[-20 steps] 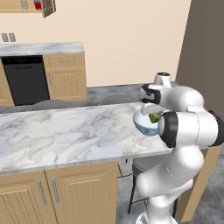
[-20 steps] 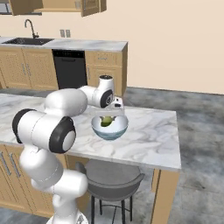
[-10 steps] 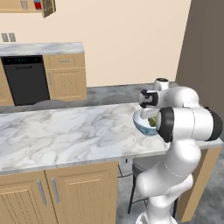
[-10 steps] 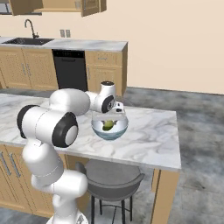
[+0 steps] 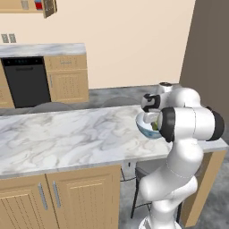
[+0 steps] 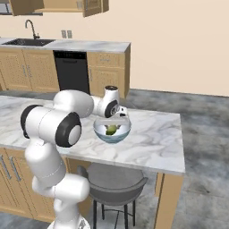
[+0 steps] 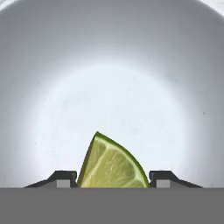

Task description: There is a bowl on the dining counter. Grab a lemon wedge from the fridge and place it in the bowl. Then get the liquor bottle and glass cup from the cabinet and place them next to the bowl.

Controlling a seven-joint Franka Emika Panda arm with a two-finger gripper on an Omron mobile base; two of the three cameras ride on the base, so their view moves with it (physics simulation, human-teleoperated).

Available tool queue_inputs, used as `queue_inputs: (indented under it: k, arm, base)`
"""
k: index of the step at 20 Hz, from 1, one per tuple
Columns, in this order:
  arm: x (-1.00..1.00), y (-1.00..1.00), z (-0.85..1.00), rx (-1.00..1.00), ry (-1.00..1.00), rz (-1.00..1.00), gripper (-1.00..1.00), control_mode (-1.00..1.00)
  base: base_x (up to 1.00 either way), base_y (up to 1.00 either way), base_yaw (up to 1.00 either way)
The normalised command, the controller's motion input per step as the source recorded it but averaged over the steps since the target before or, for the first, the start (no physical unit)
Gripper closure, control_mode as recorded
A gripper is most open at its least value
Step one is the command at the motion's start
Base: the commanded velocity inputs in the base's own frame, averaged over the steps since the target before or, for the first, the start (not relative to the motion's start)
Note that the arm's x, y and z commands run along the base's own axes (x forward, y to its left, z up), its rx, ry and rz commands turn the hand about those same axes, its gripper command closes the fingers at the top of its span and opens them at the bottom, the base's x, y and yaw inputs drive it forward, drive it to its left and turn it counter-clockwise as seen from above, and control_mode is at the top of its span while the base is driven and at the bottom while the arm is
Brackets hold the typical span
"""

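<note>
Inside one bowl point(image 7: 112, 52): one lemon wedge point(image 7: 112, 162) between two claw point(image 7: 113, 178) fingertips point(image 7: 65, 178).

the bowl point(image 6: 112, 133) sits on the dining counter point(image 6: 154, 143), at centre frame in the right base view and at centre right in the left base view point(image 5: 147, 127). the lemon wedge point(image 7: 111, 164) lies inside the bowl, at bottom centre of the hand view, between the two fingertips point(image 7: 63, 178) of the gripper point(image 7: 113, 180). in the right base view the gripper point(image 6: 120, 117) hangs over the bowl's far rim. a stool point(image 6: 114, 183) stands under the counter edge, below the bowl. behind the dining counter, in the upper left of the right base view, a dishwasher point(image 6: 71, 71) stands to the right of a sink point(image 6: 27, 41). the cabinet point(image 5: 31, 6) hangs in the upper left corner of the left base view.
</note>
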Motion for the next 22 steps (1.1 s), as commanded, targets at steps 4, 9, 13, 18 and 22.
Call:
queue_inputs:
  k: [4, 9, 13, 18, 22]
  arm:
    - [0.0, -0.05, 0.12, 0.04, -0.01, 0.0, -1.0, -1.0]
    - [0.0, -0.01, 0.4, 0.04, 0.0, 0.0, -1.0, -1.0]
    - [-0.09, 0.0, 0.7, 0.0, -0.07, 0.06, -1.0, -1.0]
    - [-0.37, 0.01, 0.74, 0.01, -0.09, 0.11, -1.0, -1.0]
    - [-0.57, 0.15, 0.64, 0.0, -0.13, 0.09, -1.0, -1.0]
  base:
    - [0.0, 0.0, 0.0]
    - [0.0, 0.0, 0.0]
    - [0.0, 0.0, 0.0]
    - [0.0, 0.0, 0.0]
    - [0.0, 0.0, 0.0]
